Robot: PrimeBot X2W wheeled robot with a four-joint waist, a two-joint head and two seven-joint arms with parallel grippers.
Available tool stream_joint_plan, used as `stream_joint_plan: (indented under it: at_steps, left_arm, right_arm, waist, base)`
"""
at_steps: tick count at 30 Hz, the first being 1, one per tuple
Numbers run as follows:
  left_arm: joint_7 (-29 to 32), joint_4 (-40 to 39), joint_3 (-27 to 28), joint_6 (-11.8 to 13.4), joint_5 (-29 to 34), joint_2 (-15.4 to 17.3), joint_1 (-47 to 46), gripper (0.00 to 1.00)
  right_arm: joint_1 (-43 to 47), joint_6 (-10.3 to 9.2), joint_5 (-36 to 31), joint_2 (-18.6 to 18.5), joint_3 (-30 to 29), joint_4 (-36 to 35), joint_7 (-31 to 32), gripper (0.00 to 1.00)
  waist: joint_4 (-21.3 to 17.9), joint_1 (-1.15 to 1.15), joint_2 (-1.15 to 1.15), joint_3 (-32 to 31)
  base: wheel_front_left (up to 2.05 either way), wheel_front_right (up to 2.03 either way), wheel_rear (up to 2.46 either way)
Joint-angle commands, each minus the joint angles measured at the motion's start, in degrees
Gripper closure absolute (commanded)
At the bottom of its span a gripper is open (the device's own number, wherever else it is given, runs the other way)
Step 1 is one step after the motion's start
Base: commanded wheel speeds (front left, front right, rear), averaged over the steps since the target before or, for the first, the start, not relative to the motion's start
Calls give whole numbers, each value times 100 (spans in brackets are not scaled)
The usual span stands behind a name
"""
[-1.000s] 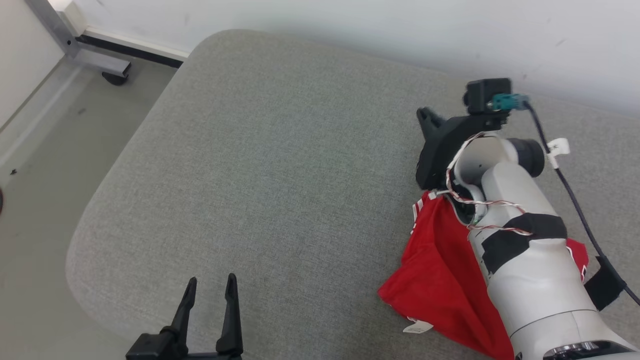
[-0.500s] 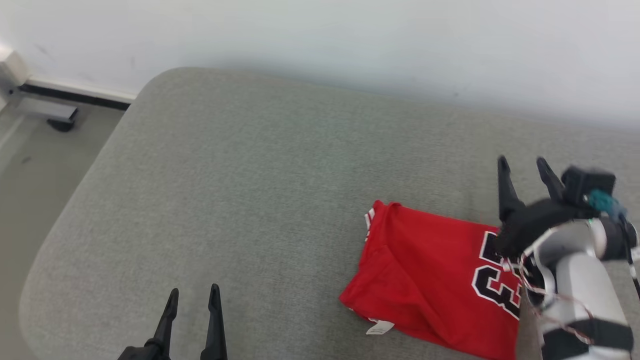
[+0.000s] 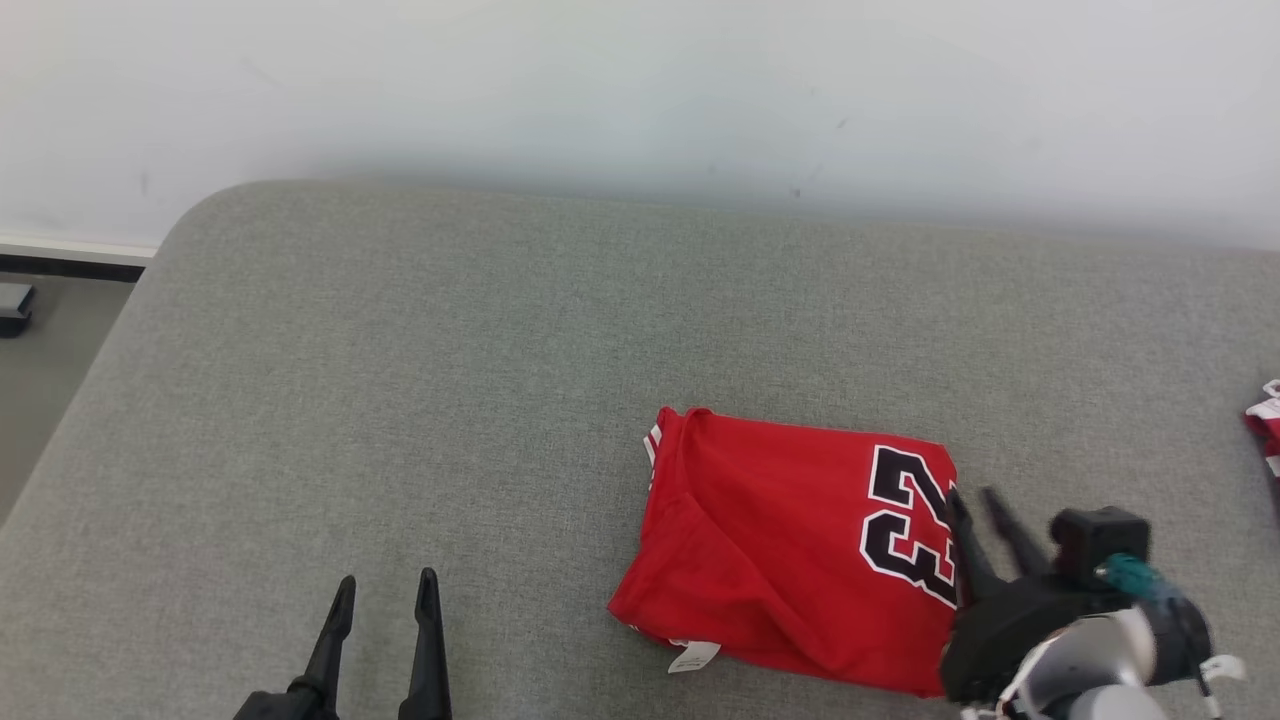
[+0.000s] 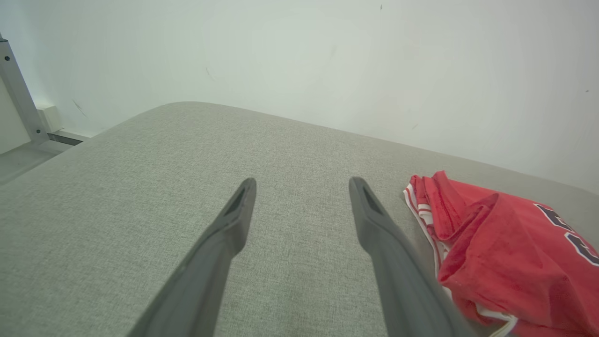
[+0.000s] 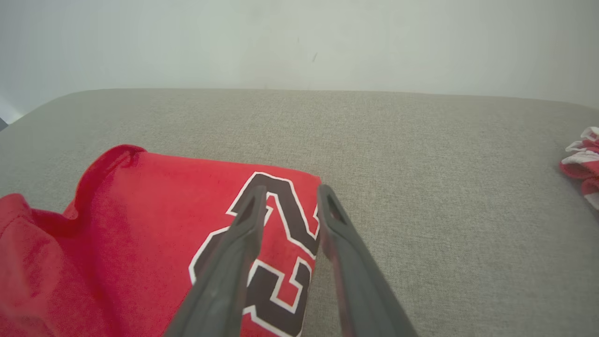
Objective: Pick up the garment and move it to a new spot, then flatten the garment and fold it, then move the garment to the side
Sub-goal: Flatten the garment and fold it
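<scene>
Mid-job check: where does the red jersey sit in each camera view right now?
Head view: the red jersey lies low and right of centre on the grey cushion.
Left wrist view: the jersey is at the lower right.
Right wrist view: the jersey is at the lower left.
Shared landmark: the black number printed on it.

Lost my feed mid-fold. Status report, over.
Left end effector open, empty, low left. Right end effector open, empty, at numbered edge of red jersey. Jersey folded on grey cushion. Another red garment far right, not in the way.
</scene>
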Motion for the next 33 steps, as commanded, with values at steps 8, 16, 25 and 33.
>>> stream_joint_plan:
  at_steps: [8, 16, 25, 33]
  left_arm:
    - [-14, 53, -34, -55, 72, -6, -88, 0]
    - [-14, 99, -62, -74, 47, -6, -100, 0]
    - [-14, 114, -21, -50, 41, -6, -4, 0]
    - [-14, 108, -70, -33, 16, -6, -3, 0]
  right_arm:
    - [-262, -15, 88, 26, 1046, 450, 59, 100]
    - [-575, -15, -35, 24, 1764, 1079, 49, 100]
    - [-417, -15, 142, 27, 3012, 1446, 48, 100]
    - [-255, -15, 381, 26, 3744, 1462, 155, 100]
  waist:
    - [28, 1, 0, 74]
    - [183, 1, 0, 98]
    - [233, 1, 0, 81]
    - [158, 1, 0, 90]
  base:
    - [0, 0, 0]
    - [0, 0, 0]
    - [0, 0, 0]
    - [0, 0, 0]
